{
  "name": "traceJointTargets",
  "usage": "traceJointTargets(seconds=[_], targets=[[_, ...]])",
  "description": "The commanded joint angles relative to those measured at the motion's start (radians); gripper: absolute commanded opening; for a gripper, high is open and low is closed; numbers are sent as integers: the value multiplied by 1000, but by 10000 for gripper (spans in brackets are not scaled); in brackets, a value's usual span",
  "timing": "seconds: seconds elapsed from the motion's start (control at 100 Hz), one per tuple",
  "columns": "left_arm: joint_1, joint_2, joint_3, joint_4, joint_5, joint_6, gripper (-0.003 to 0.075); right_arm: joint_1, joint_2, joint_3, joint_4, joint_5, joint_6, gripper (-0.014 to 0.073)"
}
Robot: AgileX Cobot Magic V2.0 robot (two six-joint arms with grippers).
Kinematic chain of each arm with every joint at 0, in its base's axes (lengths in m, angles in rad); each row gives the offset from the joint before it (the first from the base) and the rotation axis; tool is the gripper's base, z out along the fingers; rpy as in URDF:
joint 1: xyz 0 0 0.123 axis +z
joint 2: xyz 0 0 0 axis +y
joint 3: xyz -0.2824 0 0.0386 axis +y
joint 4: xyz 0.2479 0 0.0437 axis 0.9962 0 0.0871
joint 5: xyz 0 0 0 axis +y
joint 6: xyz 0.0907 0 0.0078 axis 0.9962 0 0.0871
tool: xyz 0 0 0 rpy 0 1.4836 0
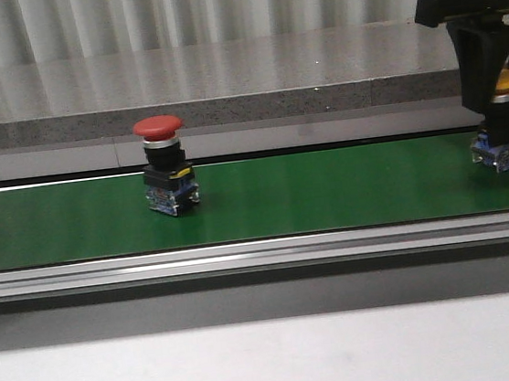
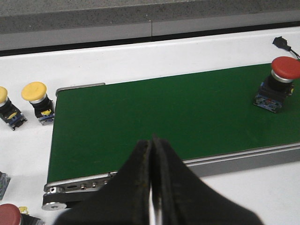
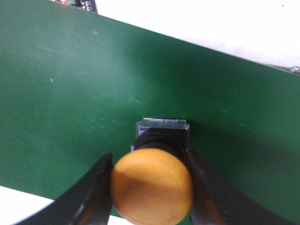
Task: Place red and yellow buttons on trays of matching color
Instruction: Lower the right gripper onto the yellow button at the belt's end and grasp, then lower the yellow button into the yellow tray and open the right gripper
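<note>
The right gripper (image 3: 150, 187) is straddling the yellow button (image 1: 505, 130) at the right end of the green belt (image 1: 328, 191). In the right wrist view its two fingers (image 3: 91, 192) are flanking the yellow cap, one at each side, very close to it or just touching; the button's base is sitting on the belt. Whether clamping force is being applied cannot be told, so the jaws are being reported as undetermined around the button.

The red button (image 1: 167, 168) is standing upright on the belt, left of centre and well apart from the yellow one.

The left gripper (image 2: 152, 187) is hovering above the near edge of the belt with its jaws closed together and holding nothing. Two spare yellow buttons (image 2: 37, 101) are lying off the belt's end on the white table (image 2: 187, 51).

Handling judgement: each button is rigid, light and top-heavy, with a smooth domed cap. Grasping on the cap rim is risking slip; the black collar below the cap is giving flatter, surer contact. No trays are appearing in any view.
</note>
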Motion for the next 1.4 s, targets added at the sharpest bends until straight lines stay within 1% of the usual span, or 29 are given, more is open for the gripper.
traceJointTargets(seconds=[0.0,0.09,0.23,0.4,0.49,0.67,0.99,1.12,1.26,1.39], targets=[[-7,0,-28,-16,-70,2,-20,-6,-57,-32,-5,-24,-1,173],[-7,0,-28,-16,-70,2,-20,-21,-83,-32,-5,-22,43,173],[-7,0,-28,-16,-70,2,-20,-86,-141,-31,-5,14,133,173],[-7,0,-28,-16,-70,2,-20,-193,-204,-28,-5,94,137,173],[-7,0,-28,-16,-70,2,-20,-256,-233,-28,-5,128,160,173],[-7,0,-28,-16,-70,2,-20,-372,-294,-8,-6,143,165,173],[-7,0,-28,-16,-70,2,-20,-603,-341,144,-8,114,164,173],[-7,0,-28,-16,-70,2,-20,-684,-341,208,-8,65,164,173],[-7,0,-28,-16,-70,2,-20,-746,-341,267,-8,14,164,173],[-7,0,-28,-16,-70,2,-20,-763,-340,317,-8,-70,164,173]])
